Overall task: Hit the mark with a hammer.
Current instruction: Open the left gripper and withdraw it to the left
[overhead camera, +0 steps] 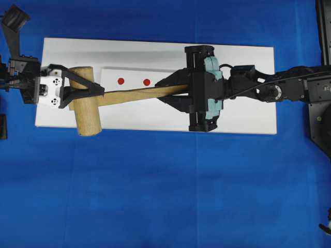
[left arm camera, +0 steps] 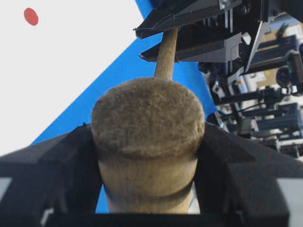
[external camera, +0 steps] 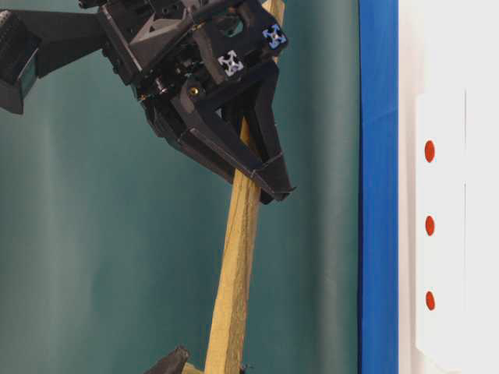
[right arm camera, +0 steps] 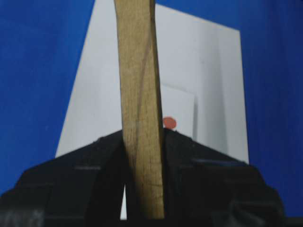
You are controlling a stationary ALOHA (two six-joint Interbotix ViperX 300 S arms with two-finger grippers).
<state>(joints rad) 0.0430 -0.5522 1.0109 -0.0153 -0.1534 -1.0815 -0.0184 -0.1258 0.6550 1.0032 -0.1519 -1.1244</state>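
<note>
One hammer [overhead camera: 103, 98] we count: pale wood, thick cylindrical head, long flat tapering handle. It hangs above white strip [overhead camera: 111, 77], head off strip's left end, handle crossing strip's lower edge. Left gripper [overhead camera: 85, 92] clamps head; right gripper [overhead camera: 170, 90] pinches handle. Table-level view shows three red dots in row, lowest one [external camera: 429, 300] seeming mark; overhead shows two, third hidden beneath right gripper. Left wrist view shows single dot [left arm camera: 31, 16]; we cannot tell which.
</note>
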